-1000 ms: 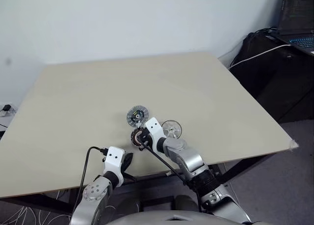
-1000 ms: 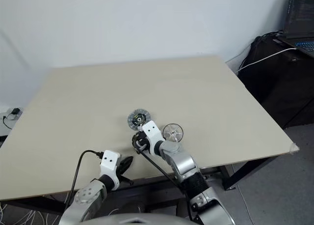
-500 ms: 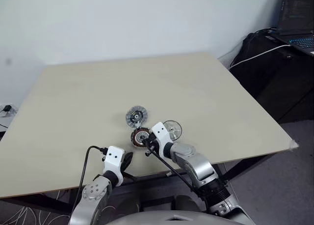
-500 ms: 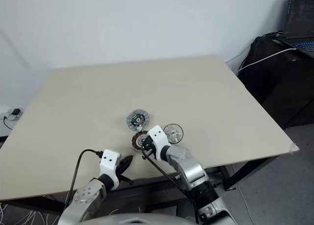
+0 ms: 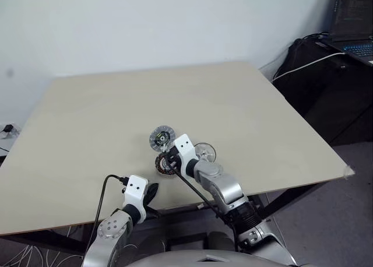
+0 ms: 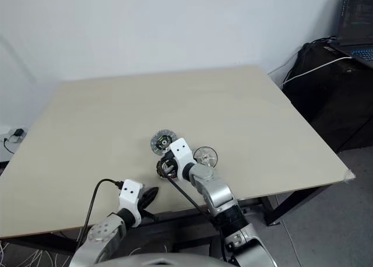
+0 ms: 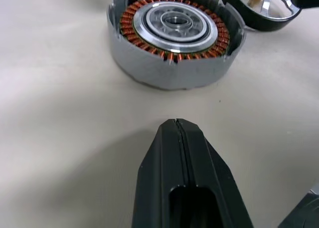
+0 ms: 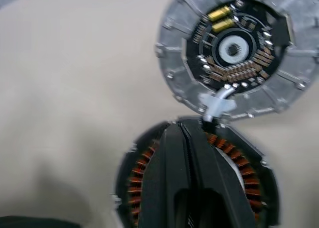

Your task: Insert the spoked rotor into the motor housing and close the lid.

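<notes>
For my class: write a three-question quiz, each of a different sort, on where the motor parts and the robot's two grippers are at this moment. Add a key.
1. True or false: the spoked rotor already sits inside the motor housing.
2. Which gripper is above the housing? A) left gripper B) right gripper C) neither
3. Fill in: the lid lies on the table, on the rotor's ____ side as the robot sees it.

Key
1. False: the rotor lies on the table beside the housing.
2. B: its shut fingers are over the copper windings; the left gripper, also shut, points at the housing from short of it.
3. Left.
</notes>
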Controlling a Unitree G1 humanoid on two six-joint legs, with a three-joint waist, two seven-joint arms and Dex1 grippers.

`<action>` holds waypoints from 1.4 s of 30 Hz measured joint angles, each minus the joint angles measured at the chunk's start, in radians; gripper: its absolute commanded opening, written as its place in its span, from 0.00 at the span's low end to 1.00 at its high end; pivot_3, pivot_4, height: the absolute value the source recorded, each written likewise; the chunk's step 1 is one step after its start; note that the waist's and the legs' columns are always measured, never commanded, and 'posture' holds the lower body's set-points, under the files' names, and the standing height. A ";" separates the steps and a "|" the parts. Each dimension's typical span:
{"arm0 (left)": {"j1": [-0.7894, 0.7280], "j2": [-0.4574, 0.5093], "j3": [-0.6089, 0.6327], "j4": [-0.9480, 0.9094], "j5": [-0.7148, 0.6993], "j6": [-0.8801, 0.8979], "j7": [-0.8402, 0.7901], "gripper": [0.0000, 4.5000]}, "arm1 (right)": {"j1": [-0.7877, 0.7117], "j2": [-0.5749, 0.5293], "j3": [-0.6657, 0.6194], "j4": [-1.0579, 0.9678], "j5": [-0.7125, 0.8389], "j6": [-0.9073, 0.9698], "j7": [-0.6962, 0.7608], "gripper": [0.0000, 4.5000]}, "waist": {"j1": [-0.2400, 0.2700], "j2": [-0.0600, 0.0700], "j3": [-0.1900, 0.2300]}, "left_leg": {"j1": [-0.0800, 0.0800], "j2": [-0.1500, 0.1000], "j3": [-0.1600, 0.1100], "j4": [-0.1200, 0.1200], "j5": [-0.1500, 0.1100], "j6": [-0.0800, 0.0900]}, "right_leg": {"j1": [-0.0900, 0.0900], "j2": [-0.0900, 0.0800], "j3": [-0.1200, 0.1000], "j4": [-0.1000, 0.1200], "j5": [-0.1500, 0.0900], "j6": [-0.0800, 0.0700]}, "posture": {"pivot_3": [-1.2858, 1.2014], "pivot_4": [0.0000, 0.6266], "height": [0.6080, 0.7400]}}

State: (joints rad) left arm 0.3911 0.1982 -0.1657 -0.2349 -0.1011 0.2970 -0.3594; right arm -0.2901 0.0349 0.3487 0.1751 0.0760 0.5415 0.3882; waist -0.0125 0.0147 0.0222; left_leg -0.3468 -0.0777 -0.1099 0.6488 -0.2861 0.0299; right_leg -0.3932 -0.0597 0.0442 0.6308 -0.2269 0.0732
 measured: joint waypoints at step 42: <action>-0.002 -0.017 0.013 0.058 0.000 -0.059 0.003 0.00 | 0.246 -0.185 -0.308 -0.353 0.108 -0.030 -0.046 0.62 | 0.002 0.001 0.000 | -0.001 0.001 0.000 0.000 0.000 0.001 | 0.001 -0.001 0.000 -0.001 -0.004 0.006 | 0.52 0.00 1.00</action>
State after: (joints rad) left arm 0.3894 0.1815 -0.1522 -0.1770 -0.1011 0.2376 -0.3564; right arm -0.0439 -0.1504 0.0405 -0.1777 0.1840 0.5119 0.3421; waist -0.0104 0.0156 0.0225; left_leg -0.3474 -0.0771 -0.1103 0.6487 -0.2865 0.0307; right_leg -0.3926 -0.0603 0.0438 0.6296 -0.2306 0.0790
